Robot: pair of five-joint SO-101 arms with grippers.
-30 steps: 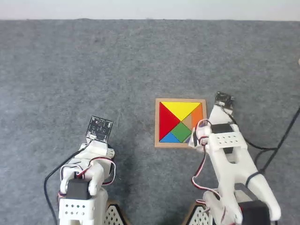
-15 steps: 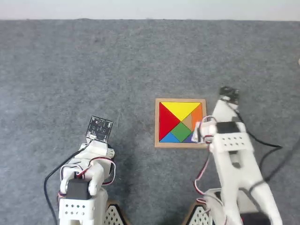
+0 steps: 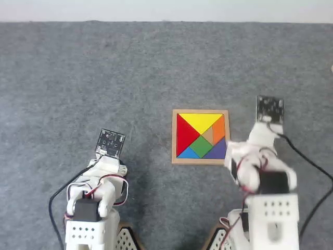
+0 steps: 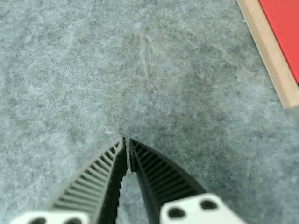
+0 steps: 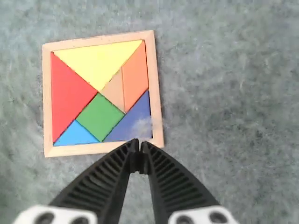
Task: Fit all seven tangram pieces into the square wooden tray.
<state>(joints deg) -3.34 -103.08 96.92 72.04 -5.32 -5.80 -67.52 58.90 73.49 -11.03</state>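
Note:
The square wooden tray (image 3: pixel 175 136) lies on the grey carpet, right of centre, holding yellow (image 3: pixel 200 121), red (image 3: pixel 184 134), green (image 3: pixel 200 146), blue (image 3: pixel 183 152), orange (image 3: pixel 220 129), tan (image 3: pixel 208 135) and purple (image 3: pixel 218 150) pieces that lie flat and fill it. The right wrist view has the same tray (image 5: pixel 155 84) just past my right gripper (image 5: pixel 139 145), which is shut and empty near the tray's corner. My left gripper (image 4: pixel 126 141) is shut over bare carpet, with the tray's edge (image 4: pixel 270 50) far off to one side. The left arm (image 3: pixel 99 182) rests at the lower left.
Grey carpet covers the table all round the tray. The right arm (image 3: pixel 260 172) stands just beside the tray's lower right corner. A pale wall strip runs along the far edge (image 3: pixel 166 10).
The right arm has drawn back from over the tray's right side toward its base, uncovering the purple piece seated in the tray. The left arm has not moved.

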